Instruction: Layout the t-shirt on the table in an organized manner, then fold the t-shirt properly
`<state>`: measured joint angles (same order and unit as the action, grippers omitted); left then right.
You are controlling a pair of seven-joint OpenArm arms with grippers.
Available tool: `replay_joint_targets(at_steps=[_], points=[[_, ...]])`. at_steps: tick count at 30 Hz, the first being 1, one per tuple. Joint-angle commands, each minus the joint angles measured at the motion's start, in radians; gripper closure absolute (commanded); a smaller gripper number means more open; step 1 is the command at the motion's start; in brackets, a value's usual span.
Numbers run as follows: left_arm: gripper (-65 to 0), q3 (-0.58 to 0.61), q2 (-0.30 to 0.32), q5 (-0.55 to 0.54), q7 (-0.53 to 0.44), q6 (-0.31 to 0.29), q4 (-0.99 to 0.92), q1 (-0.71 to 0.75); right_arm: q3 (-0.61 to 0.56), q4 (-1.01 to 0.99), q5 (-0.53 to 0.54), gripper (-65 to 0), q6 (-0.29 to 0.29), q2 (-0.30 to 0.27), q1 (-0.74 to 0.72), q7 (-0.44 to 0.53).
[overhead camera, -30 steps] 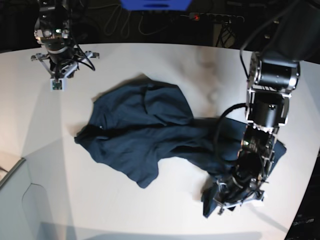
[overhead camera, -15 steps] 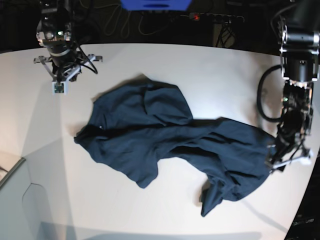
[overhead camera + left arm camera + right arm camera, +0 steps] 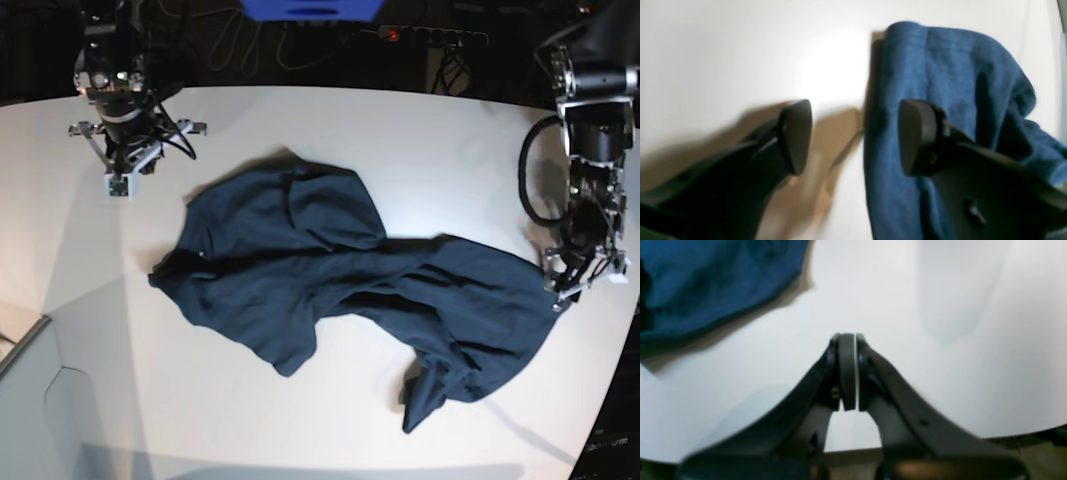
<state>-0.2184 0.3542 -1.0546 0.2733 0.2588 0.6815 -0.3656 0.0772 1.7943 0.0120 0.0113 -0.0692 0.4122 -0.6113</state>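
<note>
The dark navy t-shirt (image 3: 330,275) lies crumpled and skewed across the middle of the white table (image 3: 420,140), its right part stretched toward the table's right edge. My left gripper (image 3: 572,285) stands open at that right end. In the left wrist view the left gripper (image 3: 855,136) has one finger over bare table (image 3: 740,50) and the other over the t-shirt (image 3: 940,83), whose edge runs between them without being pinched. My right gripper (image 3: 118,180) is shut and empty at the far left corner. The right wrist view shows its jaws (image 3: 847,370) pressed together, t-shirt (image 3: 706,280) off to one side.
The table's curved right edge runs close by the left gripper. A grey box (image 3: 30,400) sits at the lower left corner. Behind the table lie cables, a power strip (image 3: 430,35) and a blue object (image 3: 310,8).
The left gripper has let go of the shirt's lower right bunch, swung out to the shirt's right end and come down. That side lies as it did before. The right gripper barely shifted.
</note>
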Motion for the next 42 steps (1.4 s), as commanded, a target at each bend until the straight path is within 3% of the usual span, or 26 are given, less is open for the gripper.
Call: replay_joint_targets(at_steps=[1, 8, 12, 22, 27, 30, 34, 38, 42], points=[[-39.4, -0.003, 0.001, 0.024, -0.003, -0.006, 0.002, -0.031, 0.002, 0.019, -0.001, 0.0, -0.004, -0.004, -0.005, 0.023], [-38.9, -0.005, -0.065, 0.216, -0.003, -0.008, -0.001, -0.080, 0.002, 0.019, -0.001, 0.0, -0.004, -0.002, -0.003, 0.023], [-37.0, -0.005, -0.091, 0.288, -0.003, -0.008, -0.001, -0.098, -0.075, 0.019, -0.001, 0.0, -0.004, -0.008, -0.003, 0.023], [0.0, -0.006, -0.083, 0.314, -0.004, -0.008, -0.003, -0.098, -0.248, -0.008, -0.002, 0.0, -0.004, -0.017, -0.112, 0.014], [-0.1, -0.006, -0.082, 0.308, -0.001, -0.008, 0.039, -0.075, -0.300, -0.127, 0.001, 0.0, -0.004, -0.008, -0.223, 0.014], [-0.2, -0.009, -0.082, 0.308, 0.004, -0.008, 0.143, -0.023, -0.325, -0.222, 0.001, 0.0, -0.004, -0.002, -0.276, 0.021], [-0.2, -0.100, -0.083, 0.308, 0.008, -0.005, 0.327, 0.087, -0.383, -0.353, 0.001, 0.0, -0.004, -0.002, -0.345, 0.023], [-0.1, -0.180, -0.086, 0.307, 0.019, 0.000, 0.485, 0.199, -0.385, -0.431, 0.001, 0.0, -0.004, -0.004, -0.347, 0.024], [-0.1, -0.258, -0.091, 0.307, 0.117, -0.003, 0.593, 0.259, -0.383, -0.426, 0.001, 0.0, -0.004, -0.019, -0.296, 0.024]])
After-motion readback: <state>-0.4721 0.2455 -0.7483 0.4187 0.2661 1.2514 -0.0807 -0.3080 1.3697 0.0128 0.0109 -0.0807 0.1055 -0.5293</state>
